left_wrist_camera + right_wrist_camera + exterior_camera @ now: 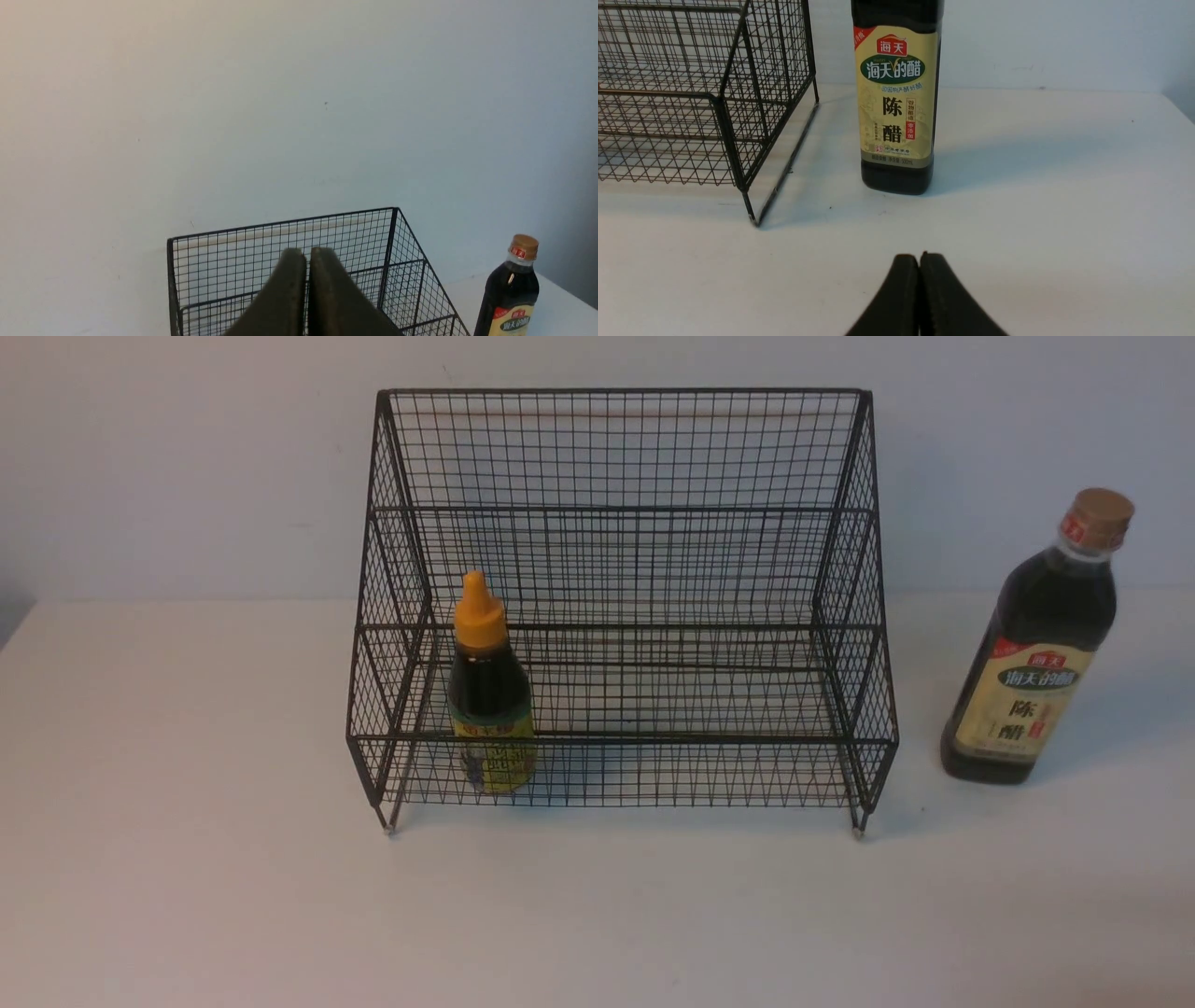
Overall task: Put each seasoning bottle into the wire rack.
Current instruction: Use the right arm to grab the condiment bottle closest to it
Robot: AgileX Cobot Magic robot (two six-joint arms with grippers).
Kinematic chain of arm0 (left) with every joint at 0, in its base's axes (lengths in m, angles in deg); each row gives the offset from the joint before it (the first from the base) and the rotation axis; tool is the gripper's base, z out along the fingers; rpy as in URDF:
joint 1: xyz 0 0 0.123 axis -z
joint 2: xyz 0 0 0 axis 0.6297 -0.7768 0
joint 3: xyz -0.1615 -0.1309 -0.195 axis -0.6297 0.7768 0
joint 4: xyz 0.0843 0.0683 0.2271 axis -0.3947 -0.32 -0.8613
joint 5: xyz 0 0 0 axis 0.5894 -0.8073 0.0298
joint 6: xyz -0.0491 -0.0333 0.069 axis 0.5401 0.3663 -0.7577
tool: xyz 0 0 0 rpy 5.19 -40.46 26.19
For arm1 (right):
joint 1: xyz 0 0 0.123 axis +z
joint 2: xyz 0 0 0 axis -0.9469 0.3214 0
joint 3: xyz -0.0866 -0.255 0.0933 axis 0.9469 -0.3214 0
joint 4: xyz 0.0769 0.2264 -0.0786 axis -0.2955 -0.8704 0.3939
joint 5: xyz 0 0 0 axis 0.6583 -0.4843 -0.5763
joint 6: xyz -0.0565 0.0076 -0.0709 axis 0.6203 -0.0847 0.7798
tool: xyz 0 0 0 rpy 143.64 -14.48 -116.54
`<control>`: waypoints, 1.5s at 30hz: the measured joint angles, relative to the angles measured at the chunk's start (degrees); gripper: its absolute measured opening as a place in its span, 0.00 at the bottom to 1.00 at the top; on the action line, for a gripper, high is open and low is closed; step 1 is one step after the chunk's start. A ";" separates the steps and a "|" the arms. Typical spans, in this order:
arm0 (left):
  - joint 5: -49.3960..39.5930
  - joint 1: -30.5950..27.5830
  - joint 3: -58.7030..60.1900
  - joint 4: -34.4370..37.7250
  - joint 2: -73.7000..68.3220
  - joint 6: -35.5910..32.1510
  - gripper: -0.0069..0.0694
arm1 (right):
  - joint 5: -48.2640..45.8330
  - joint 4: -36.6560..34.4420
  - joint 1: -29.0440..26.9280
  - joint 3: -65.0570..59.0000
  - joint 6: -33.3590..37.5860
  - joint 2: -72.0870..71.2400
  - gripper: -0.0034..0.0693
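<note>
The right gripper (pixel 919 258) and left gripper (pixel 307 254), both clenched on nothing, hang on the near side of the rack (pixel 616 457). The squat bottle (pixel 490 691) stands upright at the left end of the rack's lower tier. The tall bottle (pixel 1032 653) stands outside, right of the rack.

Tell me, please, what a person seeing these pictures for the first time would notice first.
The big dark wire rack in the middle of the white table draws the eye first. A small bottle with an orange cap stands upright in its lower tier, at the robot's left end, while the tall bottle stands outside, to the rack's right. The left hand and right hand are shut and empty.
</note>
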 joint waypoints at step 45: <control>4.29 -19.69 54.51 3.96 28.69 -8.12 0.08 | 0.00 0.00 0.00 0.00 0.00 0.00 0.03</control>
